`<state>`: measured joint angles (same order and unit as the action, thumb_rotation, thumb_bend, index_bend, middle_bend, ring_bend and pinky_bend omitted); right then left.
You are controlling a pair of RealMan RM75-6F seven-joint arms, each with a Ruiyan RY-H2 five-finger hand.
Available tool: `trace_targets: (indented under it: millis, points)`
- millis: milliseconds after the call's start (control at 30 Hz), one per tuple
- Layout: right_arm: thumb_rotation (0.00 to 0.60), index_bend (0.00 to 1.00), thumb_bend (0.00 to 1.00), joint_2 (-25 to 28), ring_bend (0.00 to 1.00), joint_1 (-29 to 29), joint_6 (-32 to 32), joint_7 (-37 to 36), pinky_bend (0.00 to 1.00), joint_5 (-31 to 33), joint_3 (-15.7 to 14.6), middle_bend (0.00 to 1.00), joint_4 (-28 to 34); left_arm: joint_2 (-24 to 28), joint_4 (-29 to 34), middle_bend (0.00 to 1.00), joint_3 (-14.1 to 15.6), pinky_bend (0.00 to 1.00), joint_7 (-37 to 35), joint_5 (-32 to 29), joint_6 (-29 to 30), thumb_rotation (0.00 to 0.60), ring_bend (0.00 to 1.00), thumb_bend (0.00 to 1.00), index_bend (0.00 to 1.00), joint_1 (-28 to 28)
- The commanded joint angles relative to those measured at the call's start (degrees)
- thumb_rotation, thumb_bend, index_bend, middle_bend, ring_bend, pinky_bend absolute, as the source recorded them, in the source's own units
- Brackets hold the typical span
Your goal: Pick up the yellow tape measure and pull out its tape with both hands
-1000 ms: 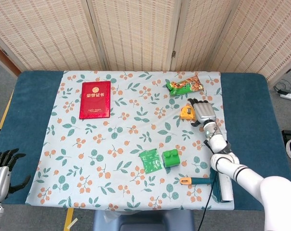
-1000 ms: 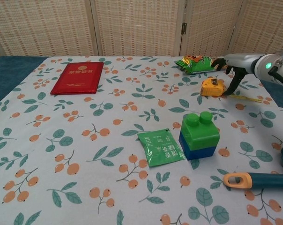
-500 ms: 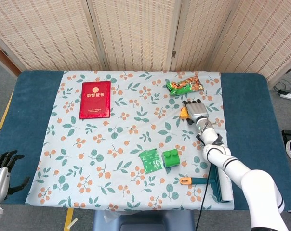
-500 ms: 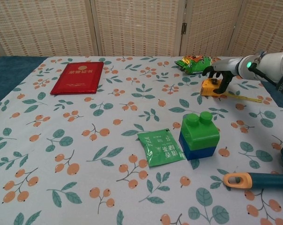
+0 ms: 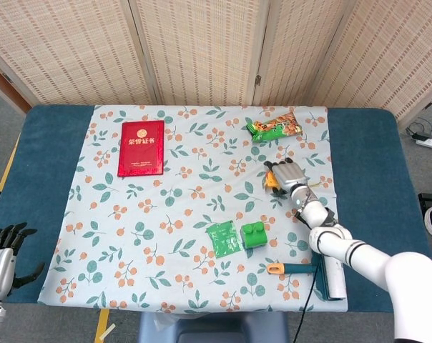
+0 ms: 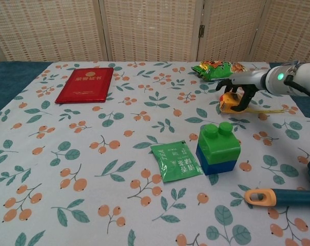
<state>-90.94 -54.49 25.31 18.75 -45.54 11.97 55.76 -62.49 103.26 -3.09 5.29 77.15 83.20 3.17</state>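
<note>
1. right hand (image 6: 236, 93) is wrapped around the yellow tape measure (image 6: 228, 104) on the floral cloth (image 6: 83, 154), toward the tabletop's far right; fingers curled over it
2. left hand (image 5: 3, 251) hangs off the near left corner; fingers spread, holding nothing
3. snack bag (image 6: 216, 68) sits just behind the tape measure; green block (image 6: 218, 147) nearer the front edge

Blue table (image 5: 44, 157); floral cloth (image 5: 180, 236) spread over its middle.

Head cam high, looks down; chest cam low, nearer; both share tablecloth (image 5: 202, 214).
</note>
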Motion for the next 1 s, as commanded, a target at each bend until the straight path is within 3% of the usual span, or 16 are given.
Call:
trace_targets:
  millis: [33, 167, 233, 467, 600, 800, 1000]
  points:
    - [0.6, 0.11, 0.49, 6.42, 0.17, 3.76, 5.98, -0.91, 0.08, -2.87, -2.46, 0.22, 9.97, -0.05, -0.03, 0.15, -0.02, 0.0, -0.08, 0.1, -0.07, 0.6, 0.09, 0.34, 0.25, 0.06]
    - [0.6, 0.1, 0.46, 7.24, 0.17, 4.89, 9.2, -0.57, 0.08, -3.86, -3.49, 0.17, 12.11, -0.07, 0.12, 0.15, 0.03, 0.0, -0.05, 0.31, -0.17, 0.6, 0.09, 0.34, 0.25, 0.14]
    - [0.6, 0.1, 0.38, 6.71, 0.17, 4.96, 10.05, -0.07, 0.09, -3.92, -4.03, 0.16, 11.69, -0.05, 0.27, 0.15, 0.02, 0.0, 0.01, 0.37, -0.28, 0.6, 0.09, 0.34, 0.25, 0.22]
    - [0.6, 0.1, 0.27, 3.33, 0.17, 4.43, 10.94, -0.66, 0.09, -4.59, -4.02, 0.13, 7.31, 0.22, 0.58, 0.15, 0.12, 0.0, 0.14, 0.27, -0.33, 0.6, 0.09, 0.34, 0.24, 0.15]
    - [0.6, 0.11, 0.26, 0.8, 0.17, 3.49, 10.33, -1.11, 0.09, -7.13, -4.36, 0.14, 3.14, 0.24, 0.79, 0.14, 0.12, 0.0, 0.2, 0.03, -0.27, 0.6, 0.08, 0.34, 0.24, 0.03]
    - [0.6, 0.26, 0.24, -3.18, 0.22, 2.59, 10.22, -4.1, 0.1, -12.8, -4.61, 0.2, -2.63, 0.4, 1.06, 0.14, 0.14, 0.0, 0.27, -0.27, -0.25, 0.6, 0.08, 0.34, 0.24, -0.11]
    - [0.6, 0.3, 0.24, -5.38, 0.25, 2.22, 10.22, -8.17, 0.11, -16.88, -4.24, 0.24, -5.8, 0.6, 1.16, 0.13, 0.21, 0.0, 0.11, -0.35, 0.05, 0.6, 0.07, 0.34, 0.23, -0.4]
